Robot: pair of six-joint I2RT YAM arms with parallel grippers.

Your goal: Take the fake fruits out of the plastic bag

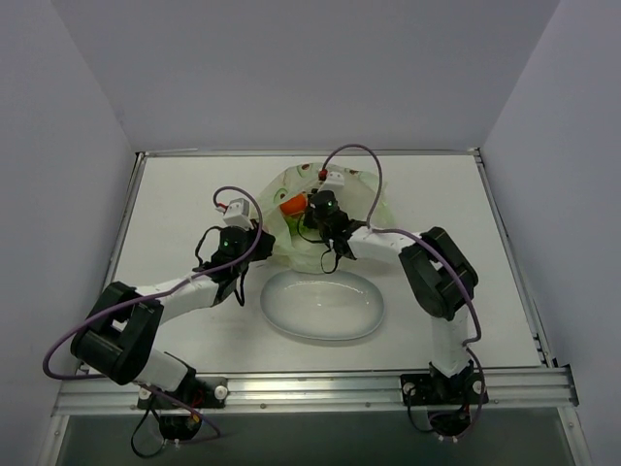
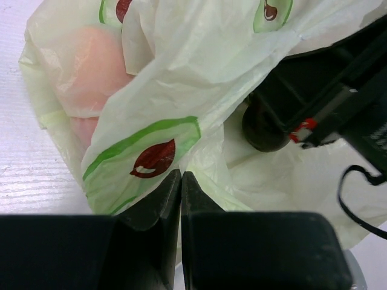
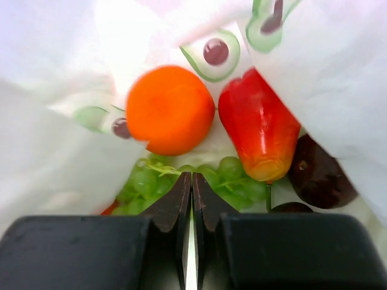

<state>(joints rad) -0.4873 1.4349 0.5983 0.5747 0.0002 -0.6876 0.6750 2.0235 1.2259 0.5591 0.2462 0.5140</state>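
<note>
The plastic bag (image 1: 364,199) lies crumpled at the table's middle back. My left gripper (image 1: 266,237) is at its left edge, shut, with the bag's film (image 2: 199,60) bunched at the tips (image 2: 181,176). My right gripper (image 1: 312,219) sits in the bag's mouth, shut (image 3: 191,178). Inside the bag (image 3: 48,163) lie the round orange (image 3: 169,109), the orange-red oval (image 3: 260,127), the green grape bunch (image 3: 236,175), two maroon balls (image 3: 317,172) and a red sliver (image 3: 109,208). The orange (image 1: 291,205) also shows from above.
A white oval plate (image 1: 364,325) lies just in front of the bag, between the two arms. The right arm's black body and cable (image 2: 344,109) crowd the bag's right side. Grey walls close in the table at back and sides.
</note>
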